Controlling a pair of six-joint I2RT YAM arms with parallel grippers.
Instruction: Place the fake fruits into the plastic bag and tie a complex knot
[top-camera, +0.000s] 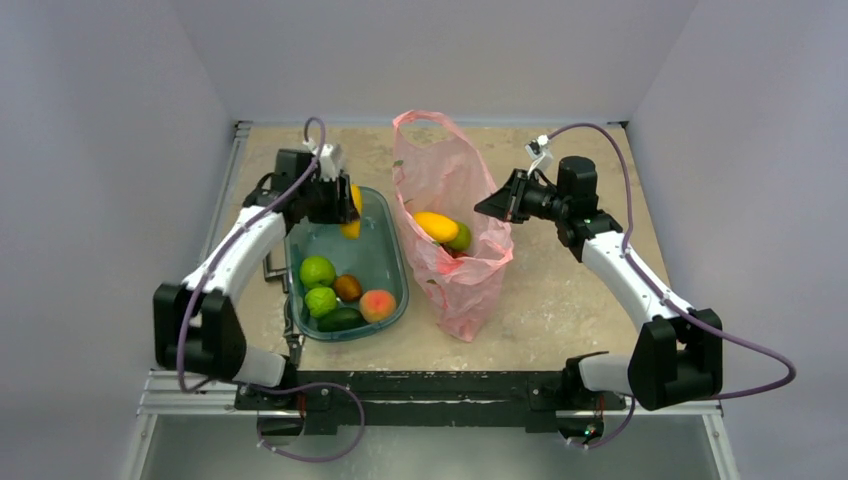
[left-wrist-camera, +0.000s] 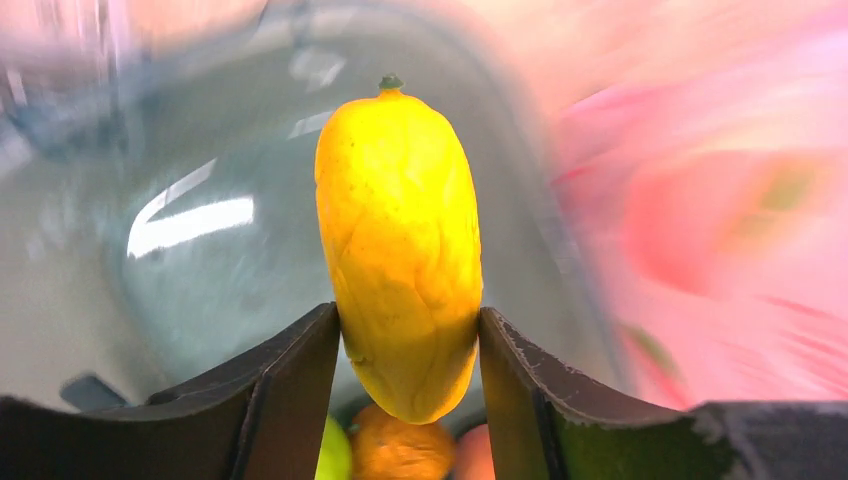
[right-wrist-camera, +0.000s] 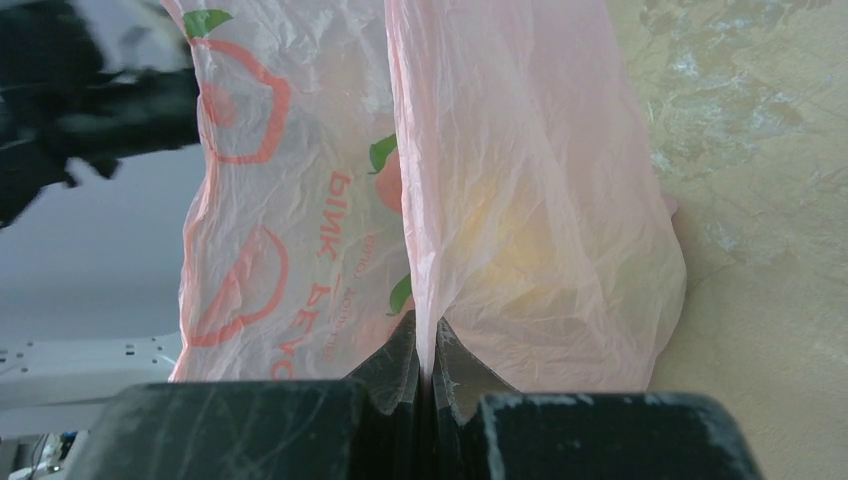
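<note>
The pink plastic bag (top-camera: 448, 200) stands open at the table's middle, with a yellow fruit (top-camera: 436, 226) and a green fruit (top-camera: 461, 238) inside. My right gripper (top-camera: 492, 207) is shut on the bag's right rim; in the right wrist view the pink film (right-wrist-camera: 520, 230) is pinched between my jaws (right-wrist-camera: 427, 345). My left gripper (top-camera: 345, 210) is shut on a long yellow fruit (left-wrist-camera: 400, 240) and holds it above the far end of the teal tub (top-camera: 385, 255). No knot shows; the far handle (top-camera: 425, 120) hangs loose.
The teal tub holds two green fruits (top-camera: 317, 271), a brown one (top-camera: 348, 287), a peach-coloured one (top-camera: 377, 304) and a dark green one (top-camera: 341, 319). White walls stand on three sides. The bag is just right of the tub.
</note>
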